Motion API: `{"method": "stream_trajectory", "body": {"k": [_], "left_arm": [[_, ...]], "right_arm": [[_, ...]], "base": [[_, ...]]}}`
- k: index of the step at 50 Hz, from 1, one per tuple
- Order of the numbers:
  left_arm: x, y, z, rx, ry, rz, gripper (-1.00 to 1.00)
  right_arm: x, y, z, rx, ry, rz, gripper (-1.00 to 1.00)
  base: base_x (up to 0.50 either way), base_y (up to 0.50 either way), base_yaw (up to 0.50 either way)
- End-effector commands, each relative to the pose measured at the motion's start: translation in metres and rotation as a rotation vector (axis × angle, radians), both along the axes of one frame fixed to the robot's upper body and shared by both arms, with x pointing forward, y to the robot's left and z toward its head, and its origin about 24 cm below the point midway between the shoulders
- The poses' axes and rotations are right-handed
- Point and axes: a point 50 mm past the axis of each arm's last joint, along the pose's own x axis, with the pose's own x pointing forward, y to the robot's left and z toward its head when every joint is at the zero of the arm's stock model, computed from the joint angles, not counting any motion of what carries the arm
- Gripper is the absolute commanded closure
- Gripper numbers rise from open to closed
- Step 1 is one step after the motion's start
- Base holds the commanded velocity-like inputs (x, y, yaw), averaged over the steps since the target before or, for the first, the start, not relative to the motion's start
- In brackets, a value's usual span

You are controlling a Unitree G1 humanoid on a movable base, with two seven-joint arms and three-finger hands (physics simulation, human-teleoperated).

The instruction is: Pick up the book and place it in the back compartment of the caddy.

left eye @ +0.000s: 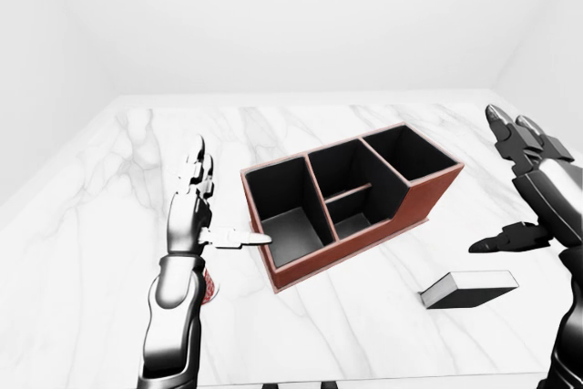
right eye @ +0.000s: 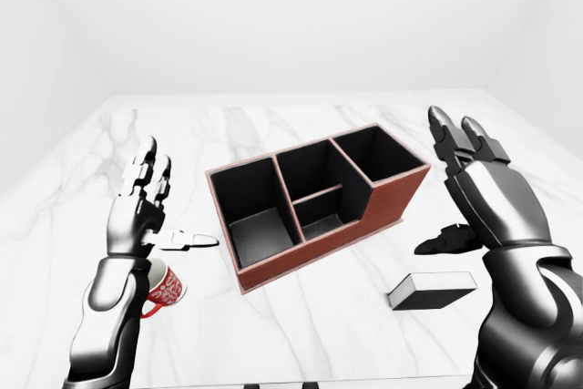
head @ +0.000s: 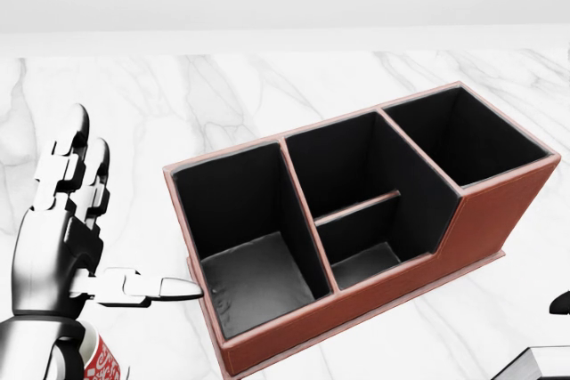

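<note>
Marble table (left eye: 364, 334), one caddy (right eye: 314, 202), one book (right eye: 433, 289), one mug (right eye: 164, 291)

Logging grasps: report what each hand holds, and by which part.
Nothing is held. The left hand and right hand are both open above the table; the book stands untouched beside the caddy.

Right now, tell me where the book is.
The book stands upright on the marble table, lower right in the right-eye view, beside the caddy, under the open right hand.
</note>
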Motion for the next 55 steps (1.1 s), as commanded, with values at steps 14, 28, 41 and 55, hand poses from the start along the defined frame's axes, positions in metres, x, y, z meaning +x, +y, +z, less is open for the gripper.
{"method": "stream_trajectory", "body": {"k": [14,28,41,55], "left_arm": [[0.001,-0.001,-0.006,0.002,0.026,-0.003,-1.00],[0.000,-0.001,-0.005,0.004,0.021,-0.002,-1.00],[0.001,-0.001,-0.007,0.007,0.031,0.000,-1.00],[0.002,-0.001,-0.008,0.008,0.035,0.001,-1.00]], "right_arm": [[-0.004,-0.037,-0.041,0.106,0.178,-0.149,-1.00],[-0.009,-0.045,-0.055,0.140,0.233,-0.192,-1.00],[-0.010,-0.046,-0.069,0.169,0.284,-0.207,-1.00],[-0.008,-0.052,-0.086,0.197,0.357,-0.228,-1.00]], "base": [[0.00,0.00,0.00],[0.00,0.00,0.00],[0.00,0.00,0.00],[0.00,0.00,0.00]]}}
